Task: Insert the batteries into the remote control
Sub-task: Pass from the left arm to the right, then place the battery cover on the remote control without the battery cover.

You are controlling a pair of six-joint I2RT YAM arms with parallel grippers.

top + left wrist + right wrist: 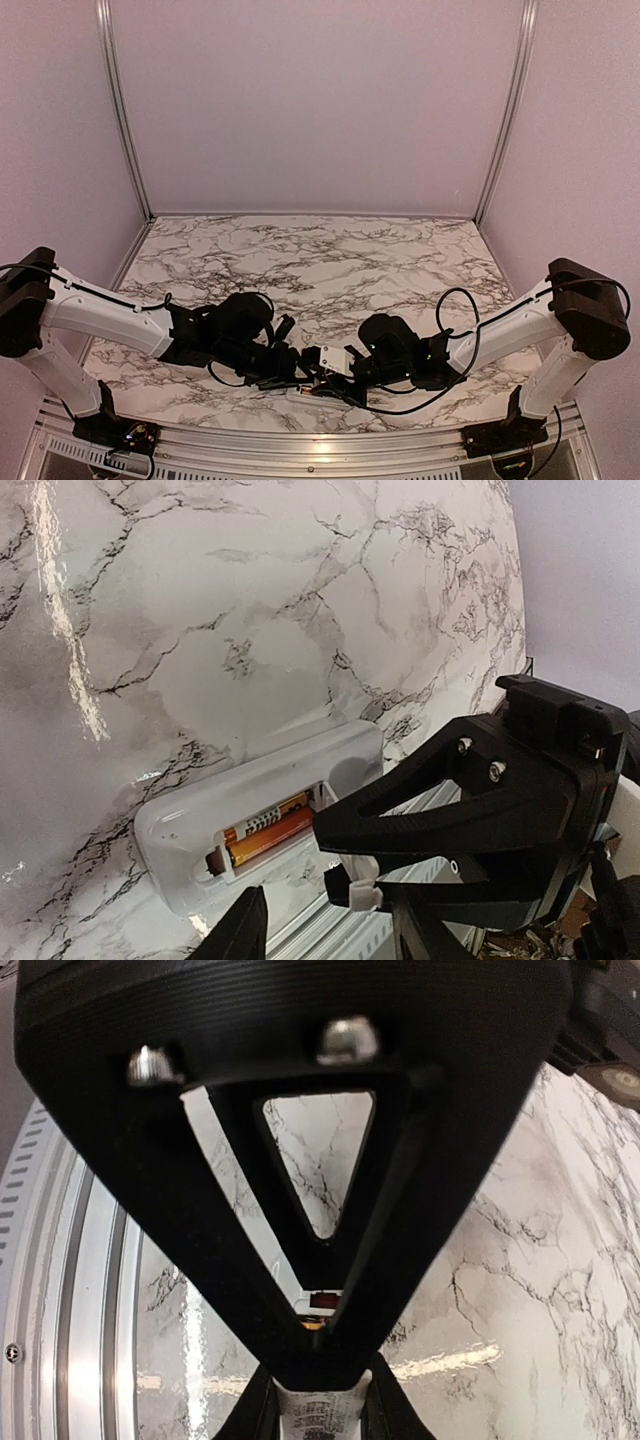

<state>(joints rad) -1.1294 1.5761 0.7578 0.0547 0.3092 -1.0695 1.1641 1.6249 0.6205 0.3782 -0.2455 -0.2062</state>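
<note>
The left hand [330,932] is open, its two fingers spread with nothing between them. It hangs just over the near side of the remote [200,810]. The remote lies on its face on the shiny desk [200,630], with the hollow in its back showing. The two orange batteries [268,832] lie in that hollow, side by side. I think both are in, but one end is hidden, so I cannot tell if they sit all the way down.

The batteries are small, hard and light. They are round and slick, so they can roll or pop out of a pinch. The best hold is around the middle. The remote is light, stiff plastic and can slide on this desk, so hold it by its long sides, not over the hollow.

The right hand [318,1410] is at the other end of the remote. Its fingers squeeze a white piece [322,1426] with tiny print. It may be the lid; I cannot tell.
</note>
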